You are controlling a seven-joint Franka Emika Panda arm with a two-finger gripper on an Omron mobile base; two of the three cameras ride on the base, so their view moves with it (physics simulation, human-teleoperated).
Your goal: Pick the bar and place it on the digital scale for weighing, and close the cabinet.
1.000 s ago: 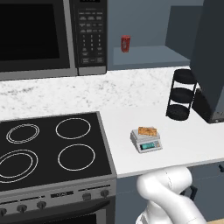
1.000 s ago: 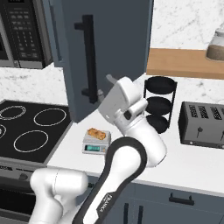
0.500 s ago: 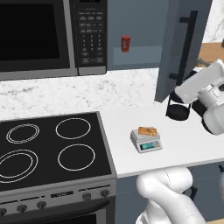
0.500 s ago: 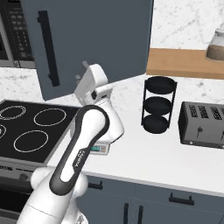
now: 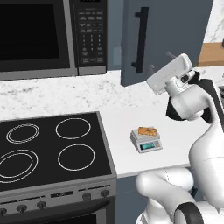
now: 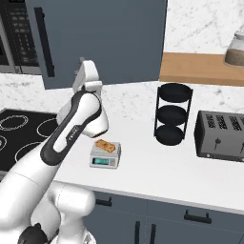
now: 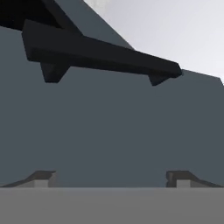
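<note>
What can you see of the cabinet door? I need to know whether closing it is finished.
The cabinet door is a flat, matte slate-blue panel with a vertical black bar handle on two short mounts. It hangs above the counter, beside the microwave. In the left base view its face sits angled, so it looks nearly but not fully shut. The gripper faces the panel just below the handle, jaws spread wide; whether it touches the door cannot be told.

cabinet (image 6: 105, 38) top cut off, digital scale (image 5: 146, 141) display unreadable

Slate-blue cabinet (image 5: 175, 35) with black handle (image 5: 140, 40), speckled tan-orange bar (image 5: 147, 131), light-grey digital scale (image 5: 146, 141), teal display
</note>
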